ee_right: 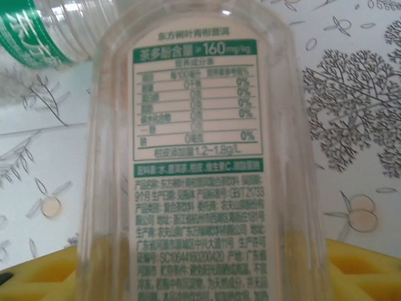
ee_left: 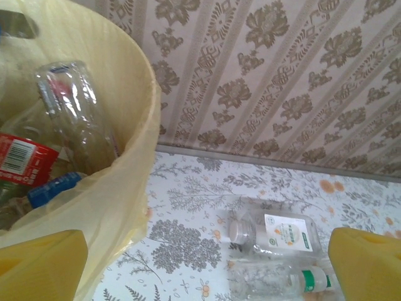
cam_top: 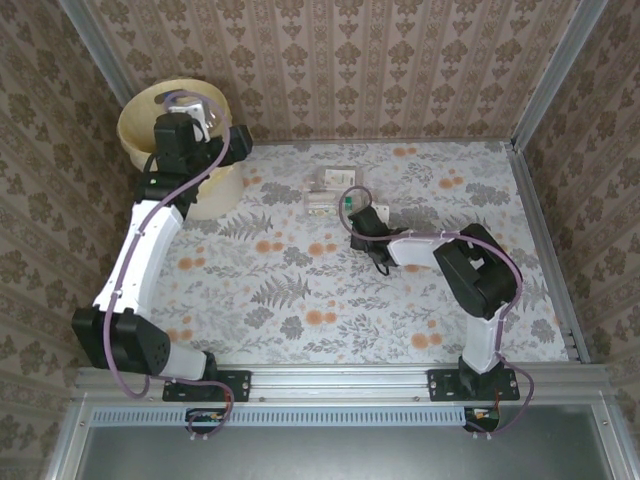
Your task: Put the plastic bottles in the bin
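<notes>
My right gripper (ee_right: 200, 276) is closing on a squarish clear plastic bottle (ee_right: 197, 157) with a white and green printed label. Its yellow fingers (ee_right: 366, 269) are at the bottle's two sides. A second clear bottle with a green label (ee_right: 56, 25) lies just beside it on the table. The left wrist view has two bottles lying side by side, another squarish one (ee_left: 282, 233) and the green-banded one (ee_left: 282, 280). The pale yellow bin (cam_top: 140, 120) stands at the far left corner and holds several bottles (ee_left: 69, 106). My left gripper (ee_left: 203, 276) hangs open by the bin's rim (ee_left: 135, 144), holding nothing.
Patterned walls close the table at the back and on both sides. Three bottles (cam_top: 330, 190) lie near the middle back of the floral table top (cam_top: 300, 290), with the right gripper (cam_top: 352, 208) at them. The left arm (cam_top: 140, 250) stretches along the left side.
</notes>
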You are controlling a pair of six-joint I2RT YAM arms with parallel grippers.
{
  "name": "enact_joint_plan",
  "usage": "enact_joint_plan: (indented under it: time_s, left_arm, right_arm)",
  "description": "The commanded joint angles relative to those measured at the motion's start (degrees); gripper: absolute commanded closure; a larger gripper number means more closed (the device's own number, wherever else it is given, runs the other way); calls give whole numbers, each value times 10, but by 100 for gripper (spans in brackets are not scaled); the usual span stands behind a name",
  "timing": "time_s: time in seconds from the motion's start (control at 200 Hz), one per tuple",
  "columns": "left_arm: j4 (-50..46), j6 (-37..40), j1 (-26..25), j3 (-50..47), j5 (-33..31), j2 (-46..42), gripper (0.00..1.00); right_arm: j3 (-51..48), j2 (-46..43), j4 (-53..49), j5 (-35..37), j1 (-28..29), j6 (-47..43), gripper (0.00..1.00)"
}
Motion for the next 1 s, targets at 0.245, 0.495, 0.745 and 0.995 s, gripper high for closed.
enact_joint_plan:
  time_s: [0.245, 0.495, 0.745, 0.995]
  left_arm:
    - [-6, -20, -37, 31, 86, 41, 0]
    - [98, -127, -80, -56, 191, 68, 0]
    - [195, -174, -143, -117, 264, 103, 0]
    - [260, -192, -214, -134, 284, 141, 0]
  right_arm:
    - [-145, -173, 123, -76, -20, -84, 48]
    - [-198, -278, 122, -165, -20, -129, 53]
    - [-219, -317, 195, -256, -19, -130, 53]
    - [-217, -294, 275, -301, -15, -107, 54]
